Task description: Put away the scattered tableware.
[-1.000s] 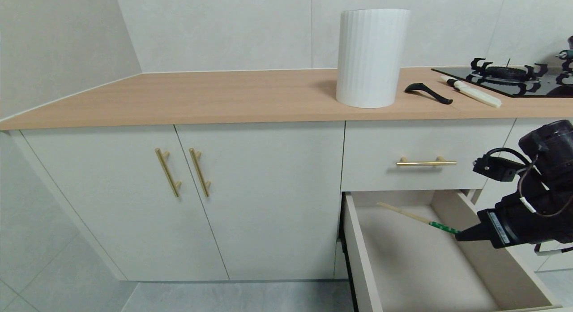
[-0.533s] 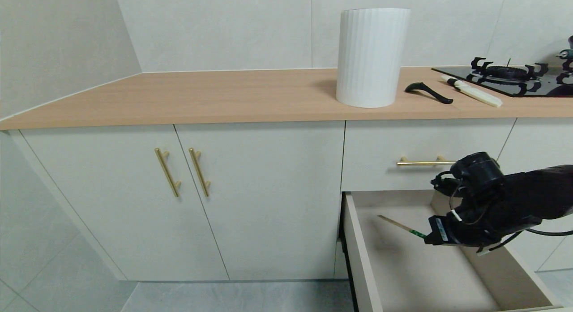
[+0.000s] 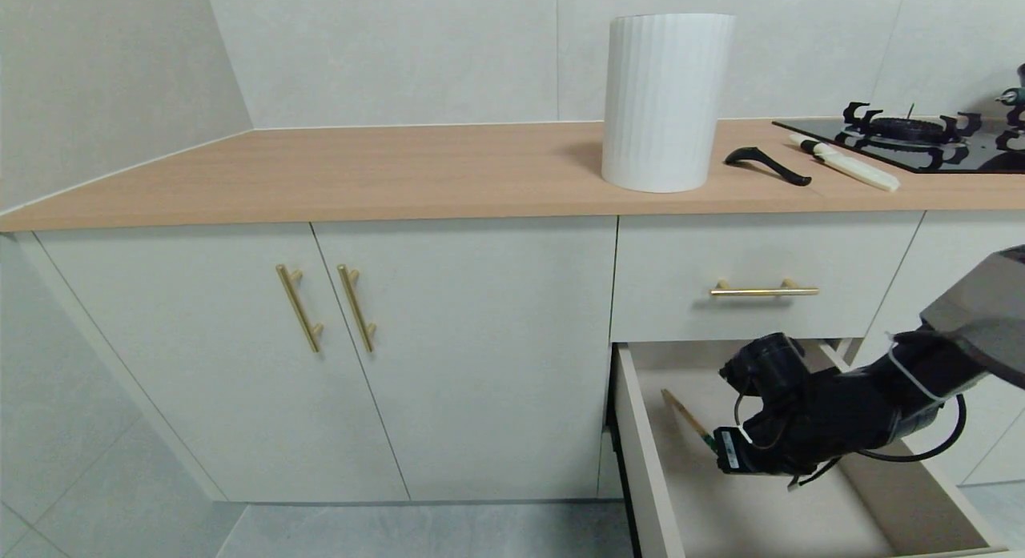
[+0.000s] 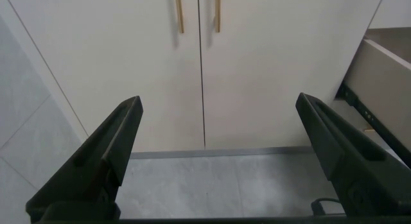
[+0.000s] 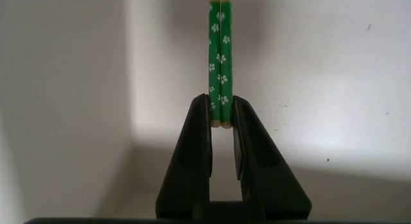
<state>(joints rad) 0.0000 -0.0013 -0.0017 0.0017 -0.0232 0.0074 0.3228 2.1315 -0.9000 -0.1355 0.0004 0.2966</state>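
The right gripper (image 5: 221,113) is inside the open drawer (image 3: 641,454). Its fingers pinch the green end of the chopsticks (image 5: 220,51), which sit low near the drawer's left wall. The left gripper (image 4: 218,101) is beside the drawer, fingers wide apart and holding nothing.

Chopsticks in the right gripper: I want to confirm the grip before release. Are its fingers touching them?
Touching. The right wrist view shows the fingers of the right gripper pressed against both sides of the chopsticks at their green end, no gap.

The chopsticks (image 3: 685,414) are in the drawer (image 3: 641,462) — canister (image 3: 665,102), knife (image 3: 849,166) on the counter (image 3: 360,170) above.
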